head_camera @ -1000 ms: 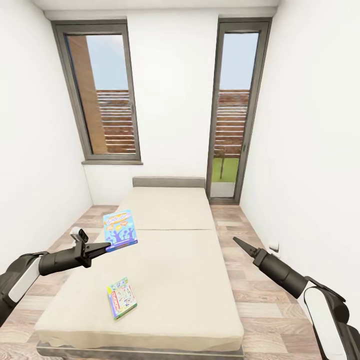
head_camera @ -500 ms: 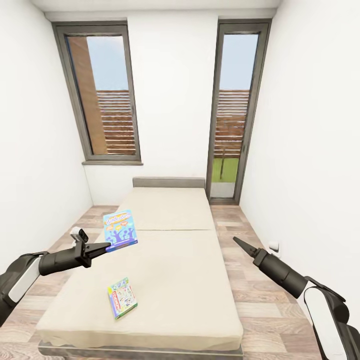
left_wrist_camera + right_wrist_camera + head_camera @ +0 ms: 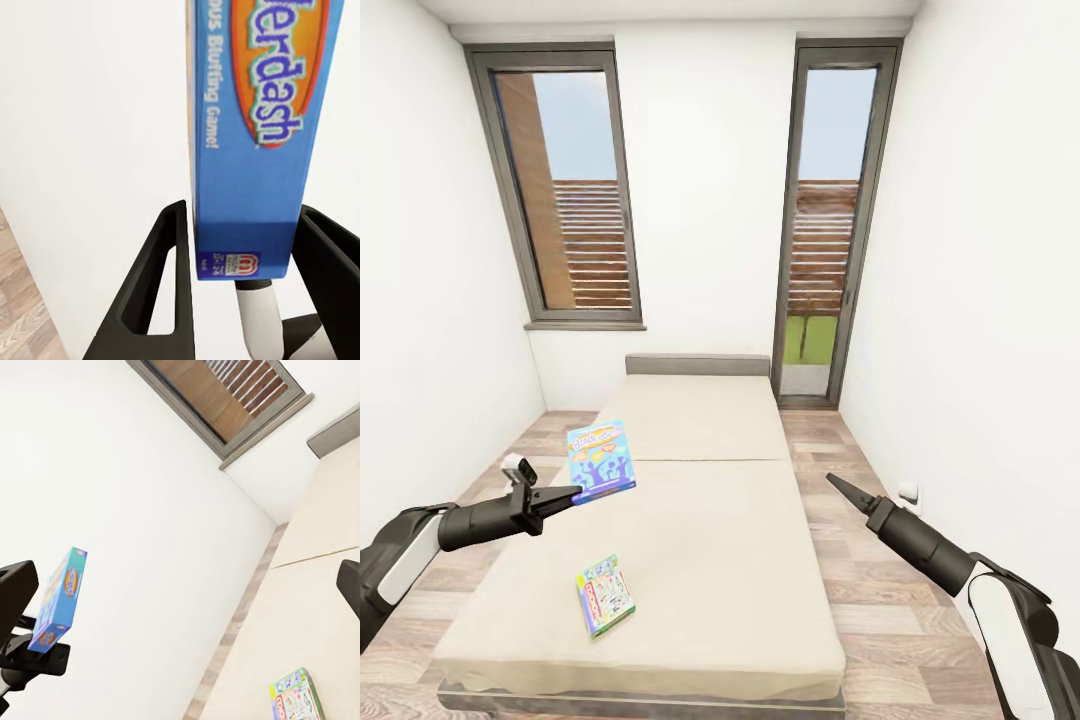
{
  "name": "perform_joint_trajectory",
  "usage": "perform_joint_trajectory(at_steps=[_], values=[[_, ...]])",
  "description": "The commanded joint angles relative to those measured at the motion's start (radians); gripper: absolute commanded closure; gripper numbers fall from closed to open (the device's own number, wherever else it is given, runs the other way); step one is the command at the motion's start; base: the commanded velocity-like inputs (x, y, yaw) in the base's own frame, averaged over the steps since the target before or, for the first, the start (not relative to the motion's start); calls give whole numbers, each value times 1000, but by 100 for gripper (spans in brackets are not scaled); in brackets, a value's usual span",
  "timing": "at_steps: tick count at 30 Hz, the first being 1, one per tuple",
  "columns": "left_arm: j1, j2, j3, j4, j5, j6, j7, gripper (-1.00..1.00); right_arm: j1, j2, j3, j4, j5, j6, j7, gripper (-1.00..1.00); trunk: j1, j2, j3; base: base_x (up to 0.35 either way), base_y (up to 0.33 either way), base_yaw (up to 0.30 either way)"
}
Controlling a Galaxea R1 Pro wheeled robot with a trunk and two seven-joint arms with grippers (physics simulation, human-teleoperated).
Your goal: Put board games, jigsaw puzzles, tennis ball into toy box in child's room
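Above the bed's near-left part, at abt 9 o'clock in the head view, the left gripper holds a blue board game off the mattress, box tilted w/ its cover facing the camera. Fingers are clamped on the box's lower edge. Second board game, white-green-red cover, lies flat on the beige mattress at abt 7 o'clock, near the bed's left edge, well apart from the held one. Count: 2 board games, 1 bed, 2 tall dark-framed windows at 11 and 1 o'clock on the far wall, 2 arms.

Right gripper hangs over the wood floor at abt 4 o'clock, just beside the bed's right edge, carrying nothing; its fingers are wide open.

Left wrist view gives what the head view can't: the blue box seen edge-on, both black fingers pressing either face of it, part of the printed title legible, white wall behind.

Right wrist view looks across the bed: the blue game from its side in the left gripper, the flat game on the mattress, a window above. Two dark fingers poke in there, one at the left edge and one at the right, so the gripper is seen wide open.
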Motion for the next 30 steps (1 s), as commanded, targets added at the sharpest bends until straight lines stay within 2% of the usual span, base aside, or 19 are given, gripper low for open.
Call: perform_joint_trajectory(at_steps=[1,7,30], values=[[-1,0,-2,1,-2,8,-3,100,0,0,-1,0,-4,6,1,-100,0,-1,0,0,0,0],[-1,-1,-2,1,-20,8,-3,100,0,0,-2,0,-4,6,2,-100,0,-1,0,0,0,0],[-1,2,-3,1,-19,8,-7,100,-1,0,-3,-1,-5,5,8,-100,0,-1,0,0,0,0]])
